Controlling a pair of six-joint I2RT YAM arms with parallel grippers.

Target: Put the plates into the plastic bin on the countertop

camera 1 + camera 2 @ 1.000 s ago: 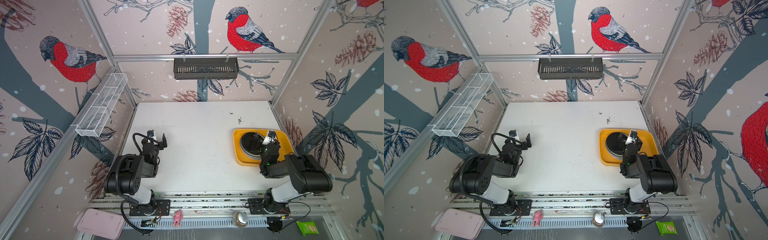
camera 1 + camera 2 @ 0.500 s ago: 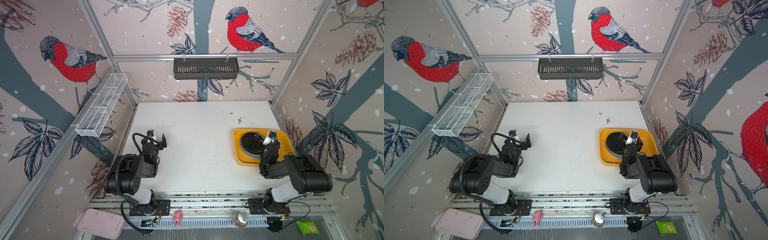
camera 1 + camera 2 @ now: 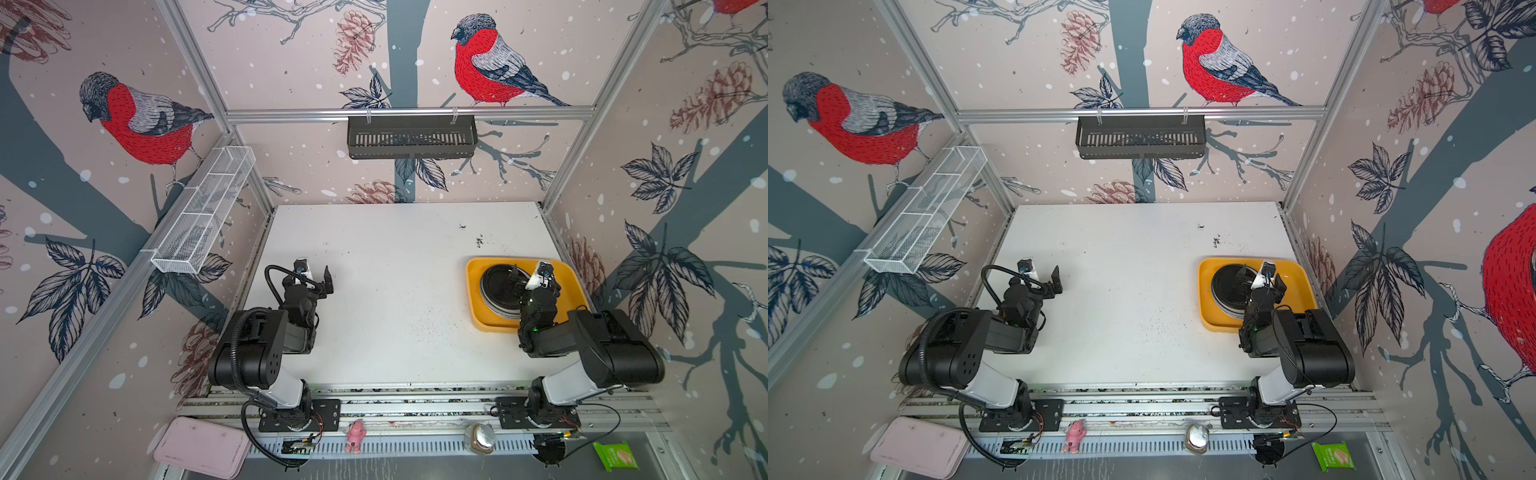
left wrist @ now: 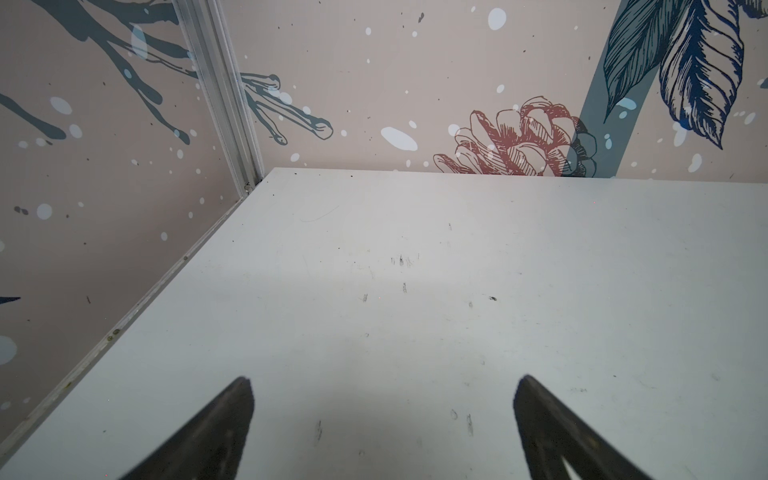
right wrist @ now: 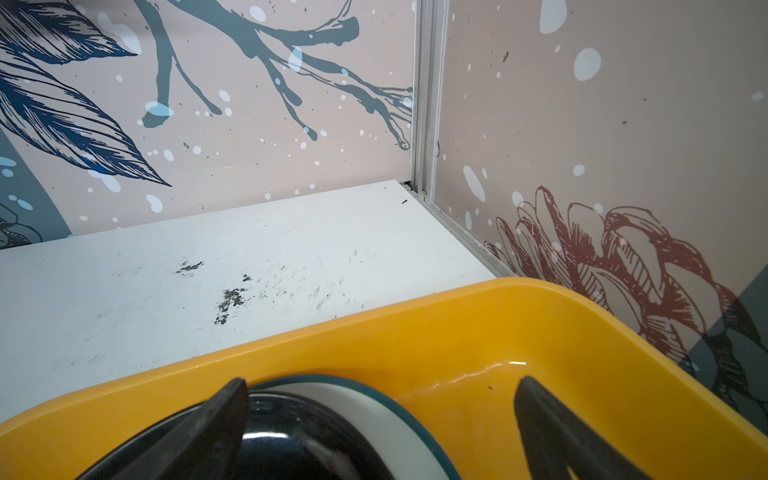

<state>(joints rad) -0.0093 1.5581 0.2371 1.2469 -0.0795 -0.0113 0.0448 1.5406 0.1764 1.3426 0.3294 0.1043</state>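
Observation:
The plates (image 3: 496,286) lie stacked inside the yellow plastic bin (image 3: 571,276) at the right of the white countertop (image 3: 395,270), in both top views (image 3: 1227,286). A glossy black plate (image 5: 291,440) tops the stack, and under it is a white plate with a teal rim (image 5: 357,399). My right gripper (image 5: 380,384) hangs open over the bin (image 5: 415,324), one finger above the black plate, the other above bare bin floor. My left gripper (image 4: 384,382) stands open over bare countertop at the left (image 3: 313,274), holding nothing.
A black slotted basket (image 3: 411,137) hangs on the back wall and a white wire rack (image 3: 203,212) on the left wall. Dark crumbs (image 3: 478,241) lie behind the bin. A pink tray (image 3: 199,446), a pink toy (image 3: 355,440) and a green packet (image 3: 615,455) sit below the front rail.

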